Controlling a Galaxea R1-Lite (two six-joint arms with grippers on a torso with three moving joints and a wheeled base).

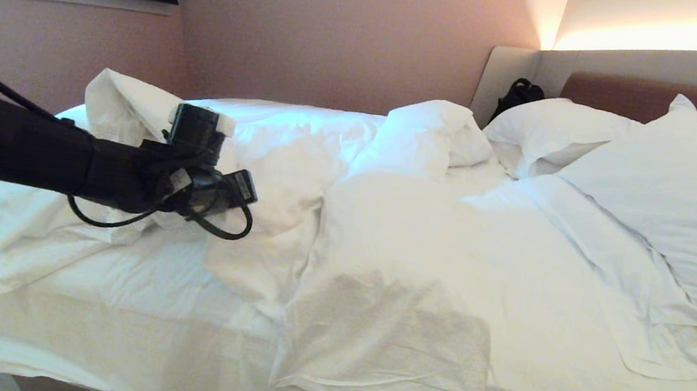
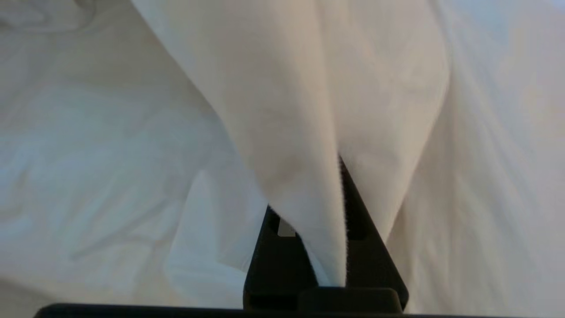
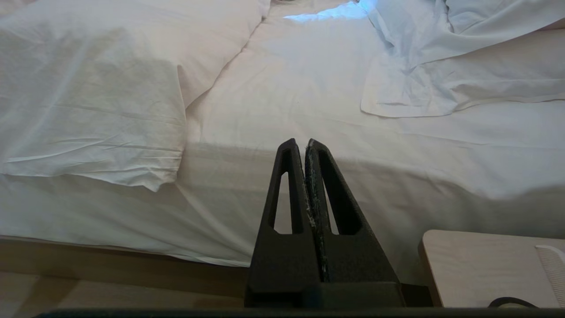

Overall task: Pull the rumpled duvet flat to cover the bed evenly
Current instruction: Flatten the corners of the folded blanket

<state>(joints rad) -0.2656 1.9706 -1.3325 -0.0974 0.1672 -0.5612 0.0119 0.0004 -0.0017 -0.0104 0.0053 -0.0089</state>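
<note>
Duvet (image 1: 299,170) bunched across the bed (image 1: 111,319), heaped toward 9 o'clock, one flap spilling over the near edge at 6. Soft, bulky, light: likely to sag and drag, best taken at a corner or hem. Left gripper (image 2: 342,247) pinched on a duvet fold, lifted at 9. Right gripper (image 3: 305,148) closed, empty, low beside the bed. Long axis unclear.
</note>
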